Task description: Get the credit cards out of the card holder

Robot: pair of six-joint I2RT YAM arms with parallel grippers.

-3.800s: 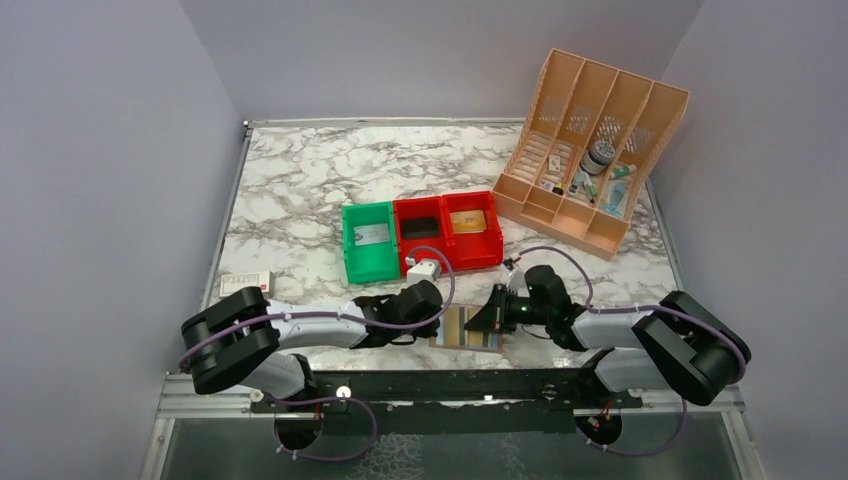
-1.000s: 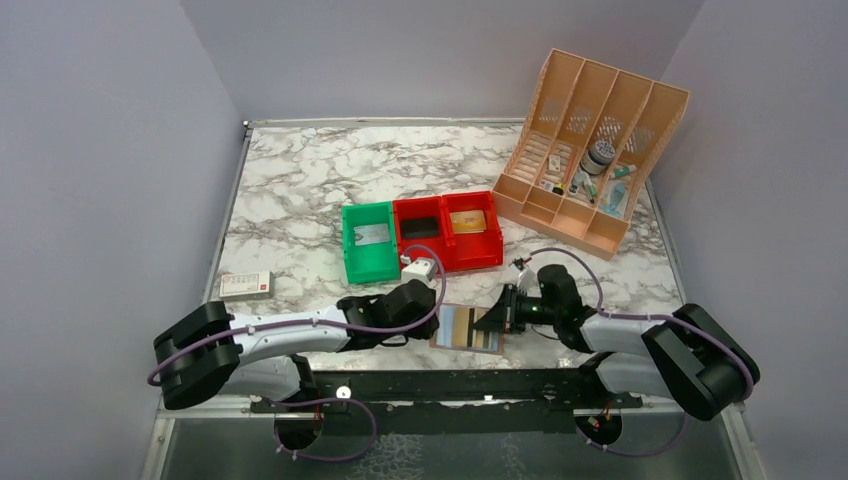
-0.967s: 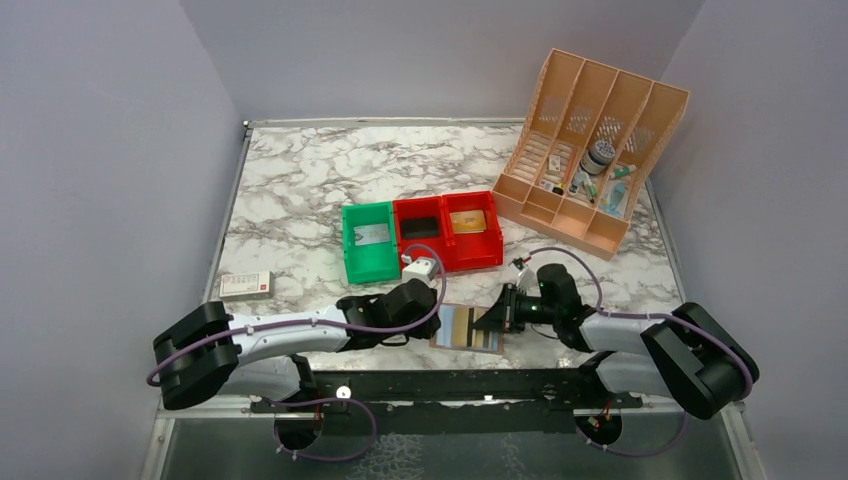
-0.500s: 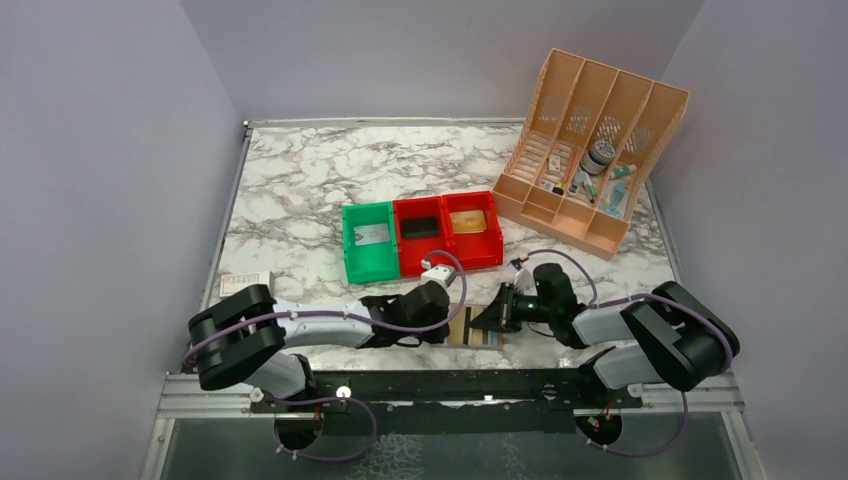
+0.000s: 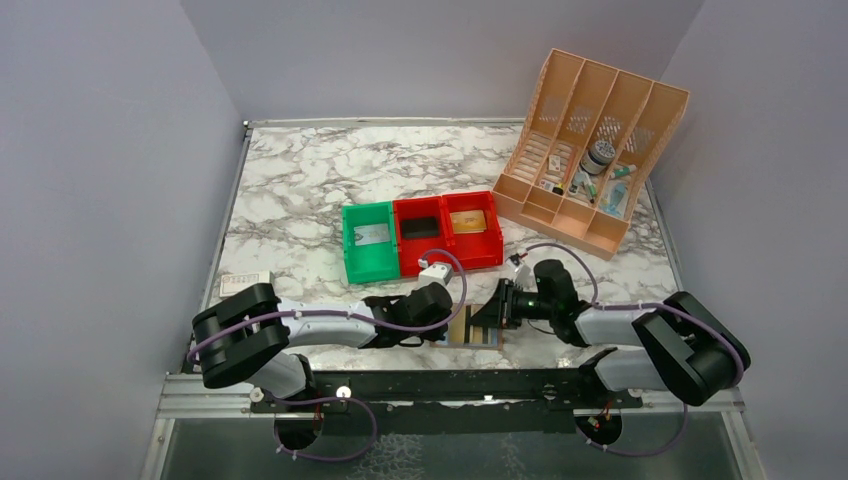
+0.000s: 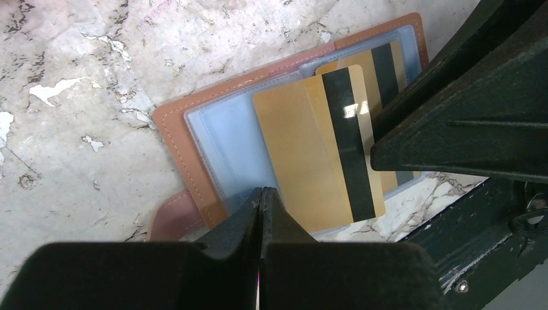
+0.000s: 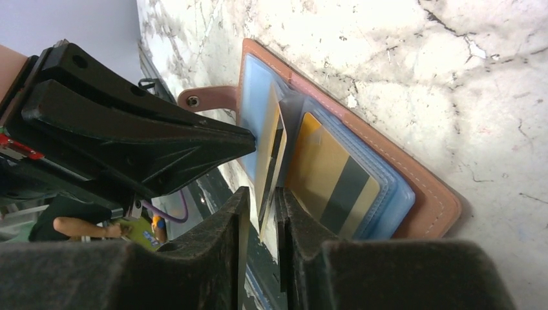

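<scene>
From above, your left tool (image 5: 452,322) and right tool (image 5: 488,316) meet nose to nose over the card holder (image 5: 480,337). It lies open on the surface (image 5: 300,190), directly beneath both tips.

In the left wrist view, the left tool is clenched. Its tips are closed at the holder's near edge, on a pale blue pocket panel (image 6: 223,145); you cannot tell whether they nip it or only press. Just ahead of them is the front gold card (image 6: 304,161), black-striped and overhanging the holder's edge.

In the right wrist view, that card stands tilted between the right tool's fingers, which sit slightly parted and look loose on it. A second gold card (image 7: 326,177) lies pocketed just beyond.

You are probably drawing out the first card. Next, close the right tool firmly on it and pull straight away from the left tool, which pins the holder.
</scene>
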